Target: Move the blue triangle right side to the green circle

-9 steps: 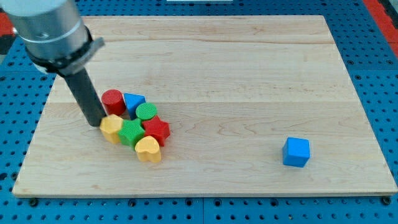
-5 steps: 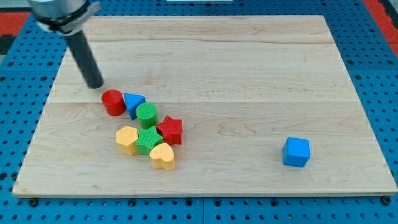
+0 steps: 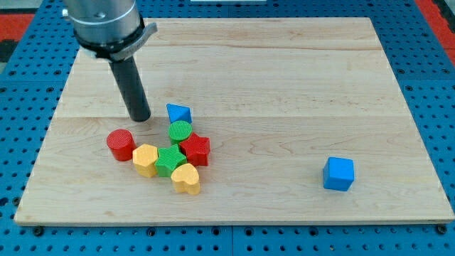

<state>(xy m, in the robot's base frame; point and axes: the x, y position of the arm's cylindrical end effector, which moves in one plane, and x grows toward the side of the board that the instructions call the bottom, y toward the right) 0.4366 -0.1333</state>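
**Blue triangle sits above the green circle, not yet to its right**

On the tabletop's left half we see a red cylinder [image 3: 121,144], then my tip [image 3: 140,118] just left of the blue triangle [image 3: 178,114], which touches the green circle [image 3: 180,131] below it. We carry no gripper. A careless push could scatter the cluster.

blocks: red [image 3: 121,144] 2 | green [image 3: 180,131] 2 | yellow [image 3: 145,158] 2 | blue [image 3: 178,113] 2

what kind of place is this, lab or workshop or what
Most likely a robotics lab bench: a wooden board lies on a blue perforated base, my tip rests on it left of the blue triangle, and small coloured test blocks sit clustered.
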